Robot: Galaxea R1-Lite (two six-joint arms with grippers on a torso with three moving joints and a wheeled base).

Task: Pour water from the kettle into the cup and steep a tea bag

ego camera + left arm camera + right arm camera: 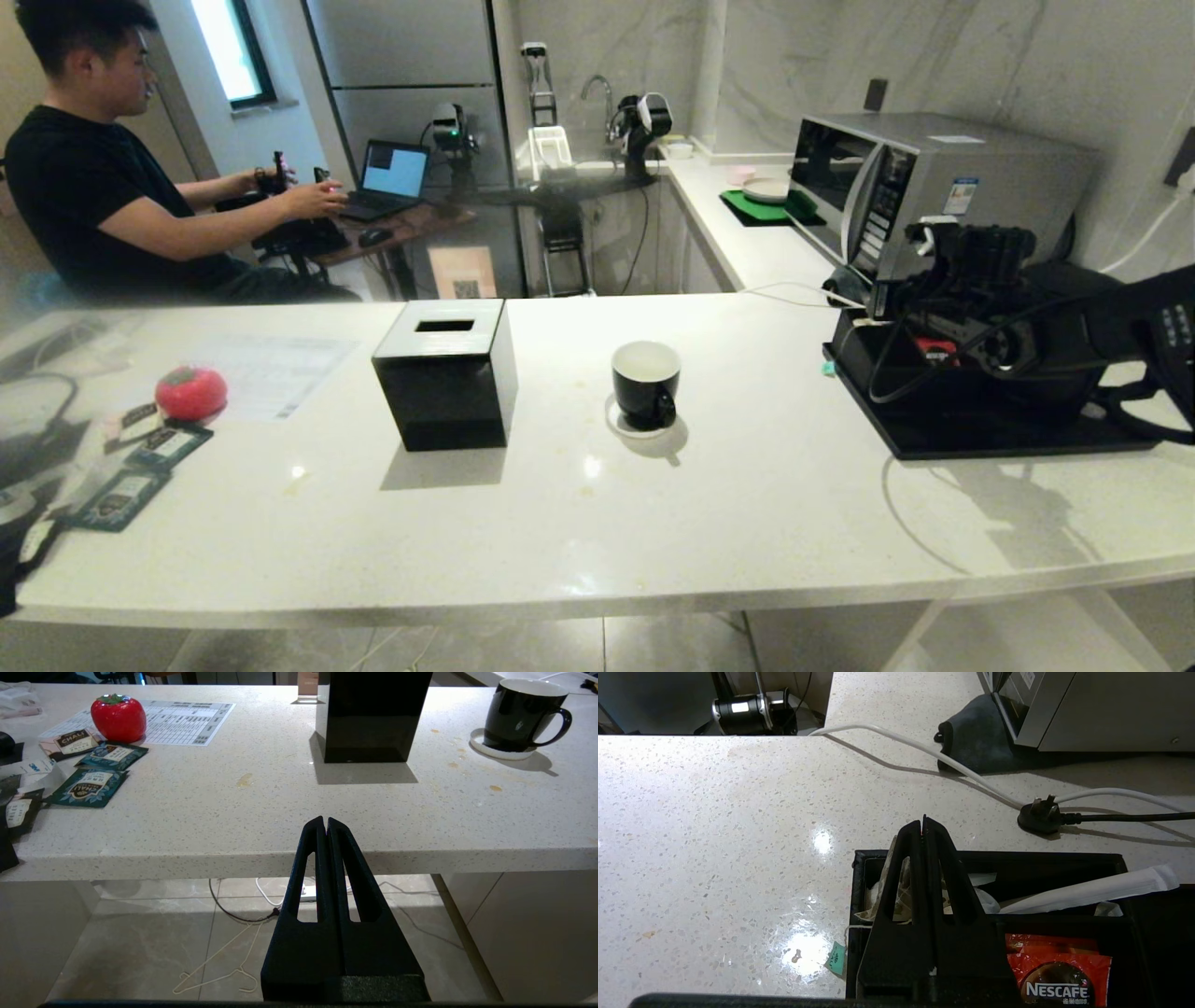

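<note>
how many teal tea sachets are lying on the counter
2 clearly teal sachets: one right beside the red tomato-shaped object, one nearer the counter edge. Darker packets at the frame's edge may be more; I can't tell.

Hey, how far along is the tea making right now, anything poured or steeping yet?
Nothing looks done yet. The cup sits on its coaster with no string or tag at its rim. In hand: the right gripper, fingers shut, hovers over the black tray where pale tea bags lie, a green tag hanging outside. The left gripper is parked below the counter edge. No kettle is visible; bagging, pouring and steeping remain.
</note>
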